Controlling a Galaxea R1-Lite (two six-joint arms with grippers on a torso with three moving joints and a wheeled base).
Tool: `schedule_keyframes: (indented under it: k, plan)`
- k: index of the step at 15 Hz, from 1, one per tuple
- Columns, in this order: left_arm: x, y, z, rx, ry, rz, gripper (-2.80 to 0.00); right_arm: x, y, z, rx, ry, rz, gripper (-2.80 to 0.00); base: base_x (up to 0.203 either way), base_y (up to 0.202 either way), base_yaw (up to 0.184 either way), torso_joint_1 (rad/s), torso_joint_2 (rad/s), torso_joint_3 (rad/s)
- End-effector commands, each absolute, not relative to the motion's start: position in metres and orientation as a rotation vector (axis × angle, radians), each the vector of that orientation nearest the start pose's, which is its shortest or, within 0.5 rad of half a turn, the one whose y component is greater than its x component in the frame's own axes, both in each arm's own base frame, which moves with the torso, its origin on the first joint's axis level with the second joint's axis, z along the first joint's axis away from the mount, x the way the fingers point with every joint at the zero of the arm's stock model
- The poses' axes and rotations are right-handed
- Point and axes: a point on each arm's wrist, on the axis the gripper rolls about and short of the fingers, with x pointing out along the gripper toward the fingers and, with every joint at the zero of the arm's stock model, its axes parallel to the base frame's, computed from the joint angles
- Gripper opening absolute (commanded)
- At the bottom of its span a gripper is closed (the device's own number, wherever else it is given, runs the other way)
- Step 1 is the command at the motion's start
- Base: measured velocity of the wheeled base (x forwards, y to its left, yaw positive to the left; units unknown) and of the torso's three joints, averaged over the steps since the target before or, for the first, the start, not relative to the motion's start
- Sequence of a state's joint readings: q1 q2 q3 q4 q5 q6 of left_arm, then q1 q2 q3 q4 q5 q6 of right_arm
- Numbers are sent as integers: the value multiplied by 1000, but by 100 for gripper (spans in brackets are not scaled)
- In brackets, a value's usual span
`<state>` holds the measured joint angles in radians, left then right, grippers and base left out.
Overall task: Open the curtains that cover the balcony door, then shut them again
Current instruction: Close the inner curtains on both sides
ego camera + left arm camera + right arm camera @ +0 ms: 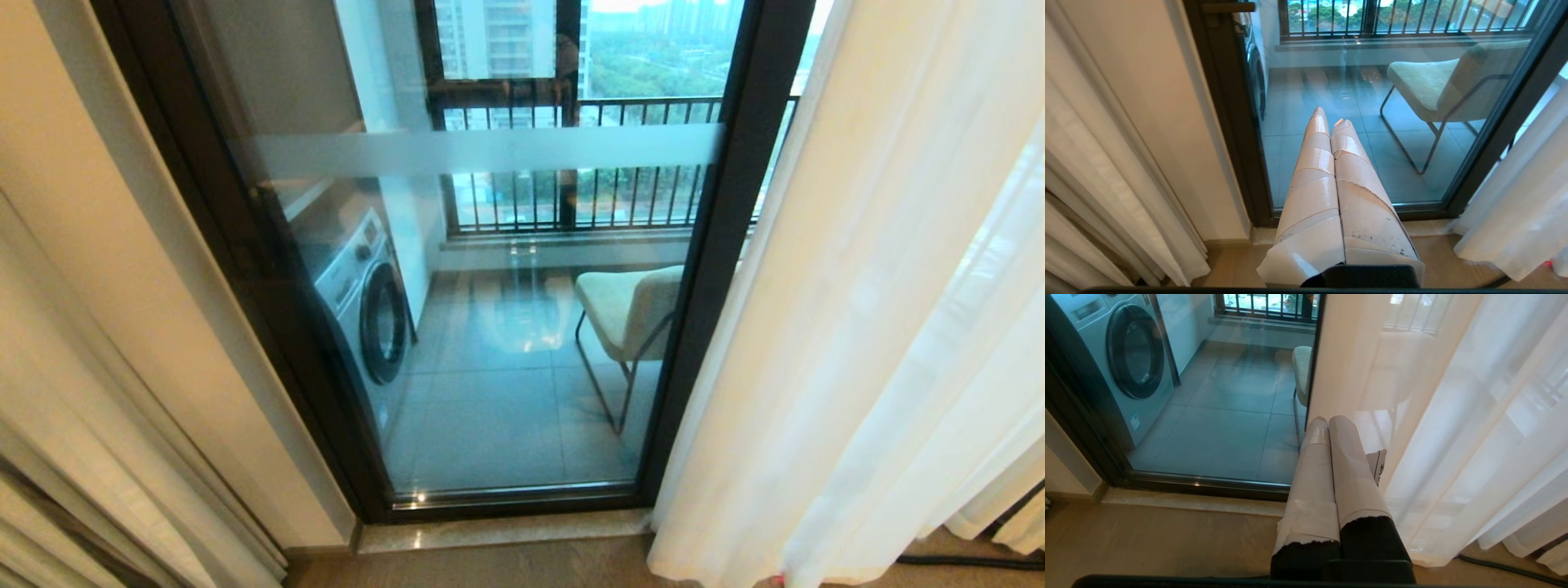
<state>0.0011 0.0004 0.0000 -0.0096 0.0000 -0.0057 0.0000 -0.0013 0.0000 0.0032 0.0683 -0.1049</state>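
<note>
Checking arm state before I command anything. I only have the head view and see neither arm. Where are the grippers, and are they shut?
Observer: Left gripper is shut, empty, pointing at the balcony door glass, clear of both curtains.
Operator: Right one?
Observer: Right gripper is shut too, holding nothing. Its tips lie beside the edge of the sheer white curtain; I cannot tell whether they touch it.
Operator: Anything near the floor I can't see?
Observer: In the right wrist view a black cable runs along the floor under the sheer curtain's hem.
</note>
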Motion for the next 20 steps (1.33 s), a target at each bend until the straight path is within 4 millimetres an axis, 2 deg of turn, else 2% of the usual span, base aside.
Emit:
schedule_keyframes:
  k: [1,14,20]
  plan:
    - [-23,0,76,-8,-9,1,-280,-23,2,75,-106,-1,69,-280,0,181,-2,-2,2,6]
    - [-23,0,77,-6,-11,0,-280,-23,2,75,-106,-1,69,-280,0,185,-3,1,1,3]
    - [-23,0,77,-6,-11,-1,-280,-23,2,75,-103,3,68,-280,0,35,-1,0,1,1]
